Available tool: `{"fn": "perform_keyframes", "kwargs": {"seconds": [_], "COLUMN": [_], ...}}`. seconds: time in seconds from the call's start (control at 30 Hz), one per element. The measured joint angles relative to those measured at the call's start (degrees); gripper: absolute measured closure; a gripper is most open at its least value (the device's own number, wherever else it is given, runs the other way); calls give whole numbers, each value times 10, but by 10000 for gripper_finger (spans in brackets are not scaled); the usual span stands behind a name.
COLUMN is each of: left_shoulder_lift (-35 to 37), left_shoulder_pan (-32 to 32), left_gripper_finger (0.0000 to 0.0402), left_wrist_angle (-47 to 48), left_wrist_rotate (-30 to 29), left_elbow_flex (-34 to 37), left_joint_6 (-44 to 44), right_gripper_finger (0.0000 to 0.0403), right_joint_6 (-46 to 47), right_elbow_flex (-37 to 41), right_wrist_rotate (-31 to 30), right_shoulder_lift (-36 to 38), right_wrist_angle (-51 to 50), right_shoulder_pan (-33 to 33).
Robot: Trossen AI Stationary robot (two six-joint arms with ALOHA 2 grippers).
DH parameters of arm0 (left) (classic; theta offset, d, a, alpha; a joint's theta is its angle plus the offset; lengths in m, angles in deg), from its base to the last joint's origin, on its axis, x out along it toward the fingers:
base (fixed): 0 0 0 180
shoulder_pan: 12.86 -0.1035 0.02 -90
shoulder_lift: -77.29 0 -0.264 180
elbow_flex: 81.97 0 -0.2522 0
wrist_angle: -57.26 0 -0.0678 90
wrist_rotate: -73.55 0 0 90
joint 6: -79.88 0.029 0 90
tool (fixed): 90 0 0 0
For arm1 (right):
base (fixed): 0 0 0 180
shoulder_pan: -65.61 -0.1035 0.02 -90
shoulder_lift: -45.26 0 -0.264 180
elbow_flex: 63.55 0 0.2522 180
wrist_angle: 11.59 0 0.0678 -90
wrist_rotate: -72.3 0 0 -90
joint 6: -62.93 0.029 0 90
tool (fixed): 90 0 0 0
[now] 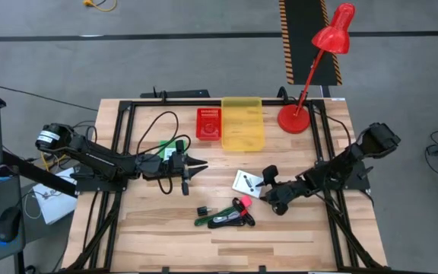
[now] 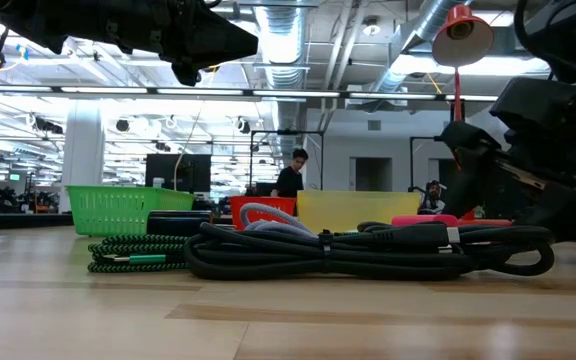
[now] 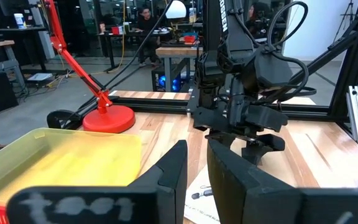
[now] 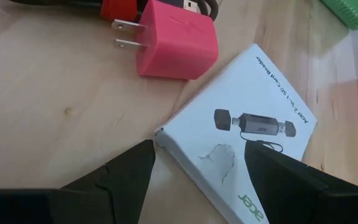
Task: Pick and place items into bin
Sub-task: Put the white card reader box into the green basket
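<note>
Overhead view: the right gripper (image 1: 265, 181) stands just right of centre, its fingers spread wide and empty, with the white box (image 1: 245, 183) directly at its tips on the picture-left side. In the right wrist view the two dark fingers sit in the lower part of the frame and a corner of the white box (image 4: 247, 146) lies in the gap between them; whether they touch it cannot be told. The box is turned diagonally to the fingers, so they straddle a corner, not a flat side; judged from this, the coming closure depends on that angle. The right arm is clearly the nearer one.

The left gripper (image 1: 192, 169) hangs left of centre with its fingers narrowed to a slim gap and nothing visibly between them, well apart from the box.

The yellow bin (image 1: 242, 122) lies in the upper centre of the overhead view, beyond the box, with a red basket (image 1: 208, 123) touching its left side.

Remaining items: a pink plug (image 4: 176, 40) near the box, upper centre of the right wrist view, and a black cable (image 1: 230, 217) bundle with a green cord below centre overhead.

Writing: the box shows a card reader picture, "acer" in green, and a line reading roughly "Acer 2-in-1 SD Card Reader".
</note>
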State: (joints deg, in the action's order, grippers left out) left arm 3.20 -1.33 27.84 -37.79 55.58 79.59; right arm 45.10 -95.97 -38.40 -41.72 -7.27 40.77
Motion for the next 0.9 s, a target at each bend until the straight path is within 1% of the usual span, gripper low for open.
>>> {"fn": "perform_keyframes", "kwargs": {"seconds": [0.23,0.37,0.5,0.63,0.77,0.9], "left_shoulder_lift": [0,0,0,0,0,0], "left_shoulder_pan": [0,0,0,0,0,0], "left_gripper_finger": [349,349,349,349,349,349], "left_wrist_angle": [0,0,0,0,0,0], "left_wrist_rotate": [0,0,0,0,0,0], "left_elbow_flex": [0,0,0,0,0,0], "left_joint_6": [0,0,0,0,0,-4], "right_gripper_finger": [148,168,214,277,341,389], "right_joint_6": [0,4,14,13,9,30], "right_elbow_flex": [0,0,0,-1,-1,-1], "right_wrist_rotate": [8,12,21,33,28,14], "right_shoulder_lift": [0,-1,-1,-2,-2,-2], "right_wrist_angle": [0,-2,-5,-12,-16,-24], "right_shoulder_pan": [2,2,2,2,2,3]}}
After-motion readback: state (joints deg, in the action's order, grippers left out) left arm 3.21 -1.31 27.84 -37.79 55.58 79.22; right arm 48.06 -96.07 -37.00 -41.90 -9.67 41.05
